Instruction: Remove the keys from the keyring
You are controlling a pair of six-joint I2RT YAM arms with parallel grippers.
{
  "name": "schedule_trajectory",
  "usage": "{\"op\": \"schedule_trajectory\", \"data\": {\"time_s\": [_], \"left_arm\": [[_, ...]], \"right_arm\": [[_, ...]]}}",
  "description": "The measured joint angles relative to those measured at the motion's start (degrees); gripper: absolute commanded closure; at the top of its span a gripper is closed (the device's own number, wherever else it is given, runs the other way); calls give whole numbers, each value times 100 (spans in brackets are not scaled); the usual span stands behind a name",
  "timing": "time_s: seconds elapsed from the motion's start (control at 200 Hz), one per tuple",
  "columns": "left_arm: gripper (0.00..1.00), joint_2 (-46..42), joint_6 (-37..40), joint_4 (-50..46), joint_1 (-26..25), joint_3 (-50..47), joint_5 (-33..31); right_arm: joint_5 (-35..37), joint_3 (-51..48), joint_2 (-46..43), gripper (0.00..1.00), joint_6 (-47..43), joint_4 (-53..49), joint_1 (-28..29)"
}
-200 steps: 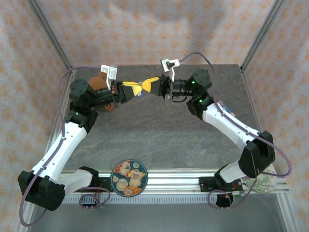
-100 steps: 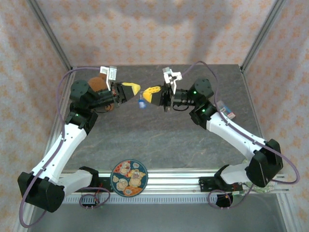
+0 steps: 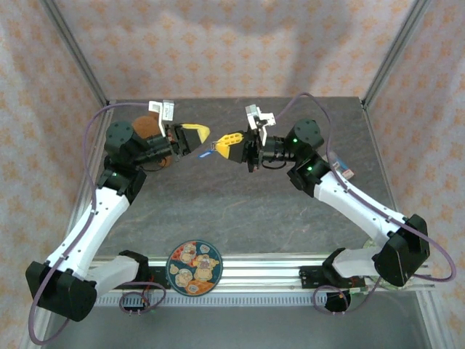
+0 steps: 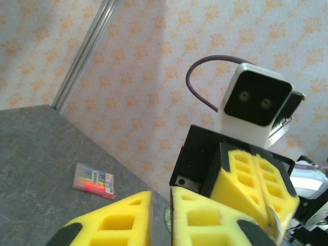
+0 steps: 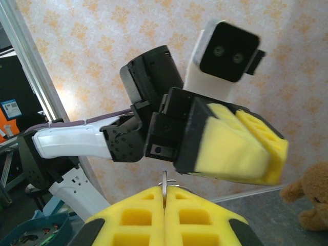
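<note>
Keys (image 5: pixel 165 180) show as a thin silvery sliver pinched between the pressed-together pads of the right claw (image 5: pixel 165 193), held in the air above the worktop (image 3: pixel 240 211). In the top view they are a small bluish-silver speck at that claw's tip. The left claw (image 4: pixel 161 195) faces it tip to tip, just apart, its fingers slightly spread with nothing seen between them. A brown teddy (image 3: pixel 147 125) sits behind the left arm. A patterned plate (image 3: pixel 195 267) lies at the near edge, between the arm bases.
</note>
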Motion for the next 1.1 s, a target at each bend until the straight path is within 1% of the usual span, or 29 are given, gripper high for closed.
{"op": "schedule_trajectory", "data": {"time_s": [0.145,0.2,0.26,0.33,0.38,0.501,0.666,0.756,0.871,1.096], "left_arm": [[44,-160,-76,133,4,-103,2],[40,-166,-238,326,22,-184,50],[32,-153,-411,568,39,-284,142],[30,-107,-649,874,42,-365,251],[27,-22,-905,1213,39,-398,352],[24,232,-1646,2166,42,-448,603],[24,680,-2780,3654,39,-470,852],[24,876,-3235,4212,35,-470,949],[24,1012,-3554,4559,-31,-470,1073],[26,1034,-3773,4846,-127,-470,1211]], "right_arm": [[-177,35,7,100,284,7,-116],[-271,92,39,100,437,68,-144],[-376,175,105,100,658,168,-175],[-466,262,188,100,868,297,-203],[-516,302,243,100,1001,400,-219],[-590,361,369,100,1300,612,-243],[-649,402,507,100,1591,828,-251],[-673,481,575,100,1746,931,-251],[-704,614,686,100,1915,1104,-251],[-708,699,855,100,2083,1250,-251]]}}
